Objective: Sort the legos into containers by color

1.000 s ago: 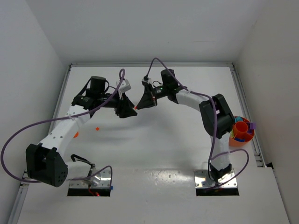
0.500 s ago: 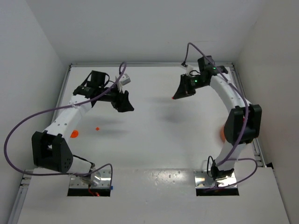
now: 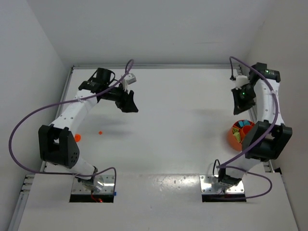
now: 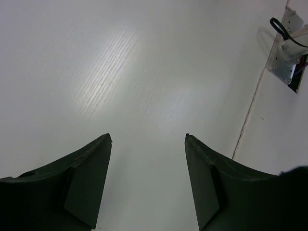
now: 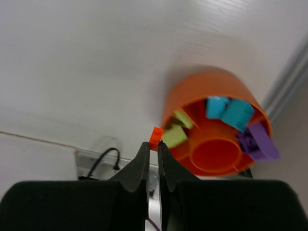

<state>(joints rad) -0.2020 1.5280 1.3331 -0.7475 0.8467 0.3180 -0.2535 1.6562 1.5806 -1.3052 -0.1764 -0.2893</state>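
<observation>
The orange bowl [image 5: 192, 94] sat by the right edge of the table [image 3: 168, 125], with bricks in its ring.

In the right wrist view, the cyan bricks [image 5: 228, 110] lay in one part of the ring, the purple bricks [image 5: 257, 143] in the part next to it, and the lime green bricks [image 5: 174, 135] on the other side of the round cup [image 5: 215, 151] in the middle. From the top, the right arm [image 3: 267, 139] hid part of the bowl. The right gripper [image 5: 152, 147] was squeezed tight on a tiny orange brick [image 5: 156, 138], up in the air near the bowl. The left gripper [image 4: 147, 139] hung far away on the left side, fingers spread apart and holding nothing. One loose orange brick [image 3: 100, 132] lay on the table near the left arm.
</observation>
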